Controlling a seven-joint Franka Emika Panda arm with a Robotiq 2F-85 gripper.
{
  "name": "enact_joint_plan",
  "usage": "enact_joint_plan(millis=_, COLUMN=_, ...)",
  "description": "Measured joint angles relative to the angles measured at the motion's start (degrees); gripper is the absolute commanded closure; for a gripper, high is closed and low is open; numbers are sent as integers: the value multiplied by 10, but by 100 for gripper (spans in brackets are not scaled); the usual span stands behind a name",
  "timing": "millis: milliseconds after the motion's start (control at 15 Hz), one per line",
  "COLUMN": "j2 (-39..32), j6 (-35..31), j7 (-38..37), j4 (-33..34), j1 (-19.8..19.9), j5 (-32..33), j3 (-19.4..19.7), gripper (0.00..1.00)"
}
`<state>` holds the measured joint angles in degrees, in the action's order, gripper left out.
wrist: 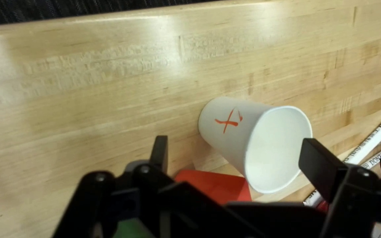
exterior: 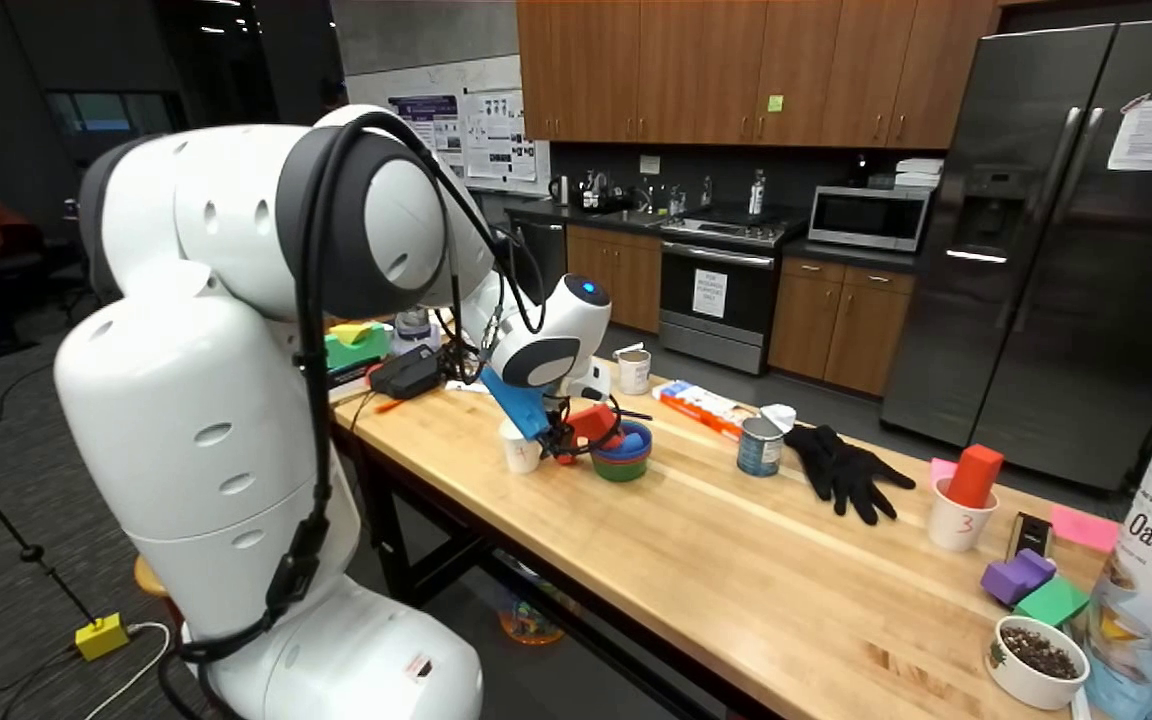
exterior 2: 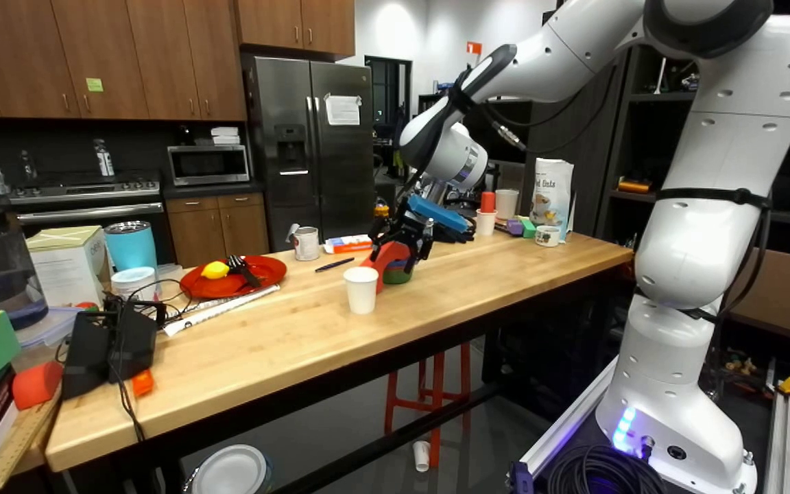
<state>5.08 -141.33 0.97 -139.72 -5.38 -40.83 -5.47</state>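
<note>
On the wrist view's 6 o'clock side, the gripper (wrist: 235,147) has its fingers spread, with a white cup (wrist: 253,143) showing between their tips. A red block (wrist: 220,185) lies toward the cup's 7 o'clock. In an exterior view, stacked bowls (exterior: 620,468) sit at the upright cup's 3 o'clock.

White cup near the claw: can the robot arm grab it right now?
Probably yes: the claw is open and, in the wrist view, most of the cup shows between its fingers. The red block close by could get bumped, though.
</note>
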Motion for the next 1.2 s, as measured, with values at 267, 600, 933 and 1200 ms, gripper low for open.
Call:
enact_joint_plan(millis=267, j2=-13, j6=-4, j7=55, j4=22, j1=0, j5=-48, j3=12, gripper=0)
enact_joint_plan(millis=600, j2=-46, j6=-4, j7=122, j4=49, j1=3, j5=-107, j3=16, gripper=0)
enact_joint_plan(millis=933, j2=-67, j6=-4, j7=151, j4=60, j1=3, j5=-135, j3=16, gripper=0)
enact_joint_plan(millis=1200, j2=-66, j6=-8, j7=145, j4=59, j1=3, j5=-134, j3=15, gripper=0)
